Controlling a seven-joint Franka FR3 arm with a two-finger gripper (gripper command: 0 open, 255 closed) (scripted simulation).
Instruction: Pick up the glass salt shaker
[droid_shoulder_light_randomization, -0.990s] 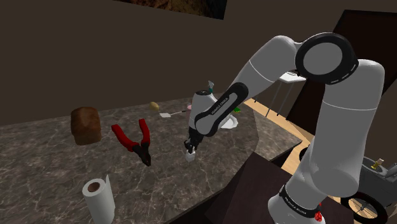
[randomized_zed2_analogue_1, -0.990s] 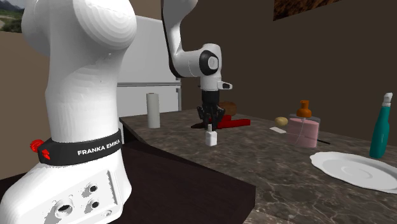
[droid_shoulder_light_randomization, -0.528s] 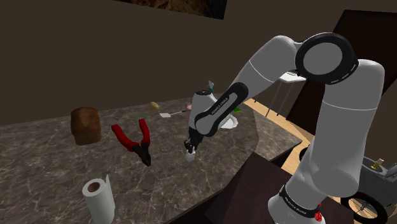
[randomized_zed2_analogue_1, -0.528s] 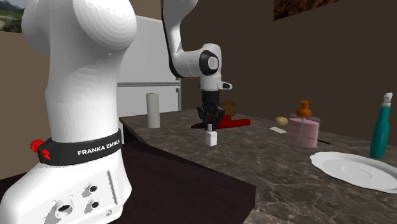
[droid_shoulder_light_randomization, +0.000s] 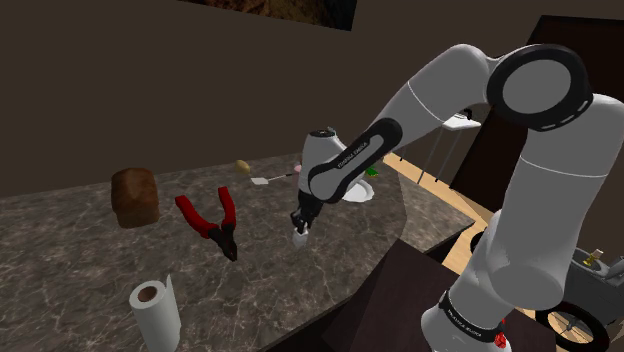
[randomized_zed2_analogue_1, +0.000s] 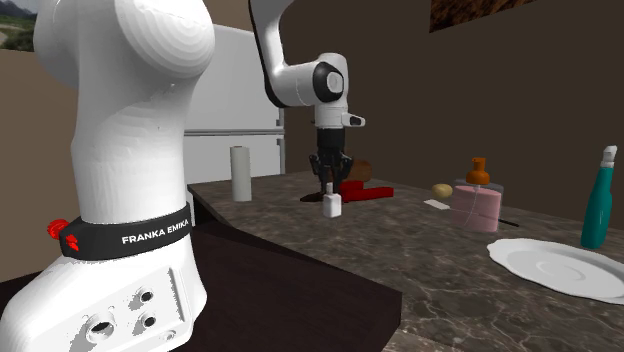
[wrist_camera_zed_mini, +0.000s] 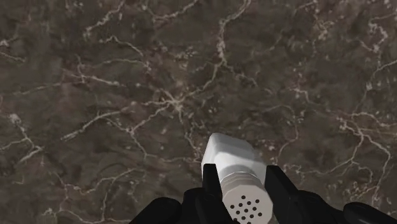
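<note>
The salt shaker (wrist_camera_zed_mini: 233, 167) is a small white bottle with a perforated cap. It hangs upright between my black fingers (wrist_camera_zed_mini: 280, 189), which clasp it at the cap. My gripper (wrist_camera_zed_mini: 244, 188) is shut on it. In the shoulder view the shaker (droid_shoulder_light_randomization: 301, 238) hangs just above the dark marble counter (droid_shoulder_light_randomization: 90, 260), under the gripper (droid_shoulder_light_randomization: 302, 224), near the counter's front edge. The second exterior view has the shaker (randomized_zed2_analogue_1: 331, 206) a little above the counter top, below the gripper (randomized_zed2_analogue_1: 328, 188).
Red-handled pliers (droid_shoulder_light_randomization: 212, 222) lie to the shoulder view's left of the shaker, with a brown loaf (droid_shoulder_light_randomization: 134, 196) and a paper towel roll (droid_shoulder_light_randomization: 155, 309) further left. A pink bottle (randomized_zed2_analogue_1: 475, 206), a teal spray bottle (randomized_zed2_analogue_1: 598, 200) and a white plate (randomized_zed2_analogue_1: 560, 266) stand to the second exterior view's right.
The hand has risen a little and the salt shaker has come up off the counter with it. The arm's elbow has swung higher.
</note>
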